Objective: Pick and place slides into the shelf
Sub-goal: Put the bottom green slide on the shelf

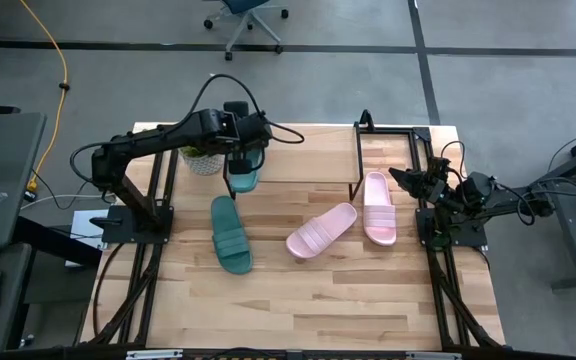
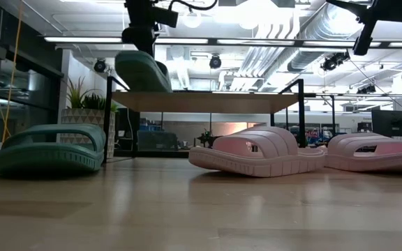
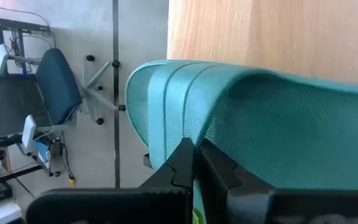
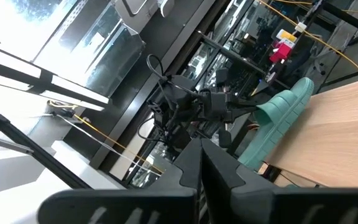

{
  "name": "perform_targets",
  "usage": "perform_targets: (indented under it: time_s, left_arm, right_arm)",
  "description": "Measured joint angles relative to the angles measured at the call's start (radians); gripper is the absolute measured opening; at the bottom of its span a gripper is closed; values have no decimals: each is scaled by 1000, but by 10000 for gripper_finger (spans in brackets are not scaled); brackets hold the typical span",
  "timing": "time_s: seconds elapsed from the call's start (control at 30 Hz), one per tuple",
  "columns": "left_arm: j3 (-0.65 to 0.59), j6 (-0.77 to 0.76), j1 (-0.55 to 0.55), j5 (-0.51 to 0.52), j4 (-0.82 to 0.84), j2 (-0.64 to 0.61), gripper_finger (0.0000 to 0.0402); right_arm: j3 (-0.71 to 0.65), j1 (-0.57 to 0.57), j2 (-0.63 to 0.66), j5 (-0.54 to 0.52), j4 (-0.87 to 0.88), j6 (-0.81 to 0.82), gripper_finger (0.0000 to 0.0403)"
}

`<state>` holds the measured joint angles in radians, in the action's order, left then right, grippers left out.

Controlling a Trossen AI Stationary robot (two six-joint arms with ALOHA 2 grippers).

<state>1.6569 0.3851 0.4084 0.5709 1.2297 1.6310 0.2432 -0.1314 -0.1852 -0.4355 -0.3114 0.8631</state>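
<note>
The bench (image 1: pixel 298 300) of pale wood planks carries everything. Along its far edge stands the shelf (image 1: pixel 308 150), a light plank top on thin black legs. My left arm reaches across the far left corner, and my left claw (image 1: pixel 243 140) is clamped on a teal slide (image 1: pixel 245 172), holding it up at the left end of the shelf, above the plank top in the low view. The second teal slide (image 1: pixel 231 235) lies flat left of the bench's middle. One pink slide (image 1: pixel 321 232) lies slanted near the middle; the other pink slide (image 1: pixel 378 208) lies just beside it toward the right edge. My right claw (image 1: pixel 408 180) is closed and empty, raised near the right edge.
</note>
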Motion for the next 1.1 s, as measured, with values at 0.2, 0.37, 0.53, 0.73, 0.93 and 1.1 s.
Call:
perform_targets:
  time_s: [0.2,0.37,0.53,0.73,0.93,1.1]
  left_arm:
    - [0,6,10,-3,0,1,0]
    - [0,26,32,-16,-1,2,0]
    - [0,36,32,-20,-8,2,0]
    - [0,52,32,-20,-3,3,0]
    - [-31,63,32,-26,-11,3,0]
    - [-119,55,28,-32,-28,3,0]
  right_arm:
    - [0,0,0,0,0,0,0]
    - [0,0,0,0,0,0,0]
    - [0,0,0,0,0,0,0]
    - [0,0,0,0,0,0,0]
    - [0,0,0,0,0,-8,0]
    - [0,0,0,0,0,-8,0]
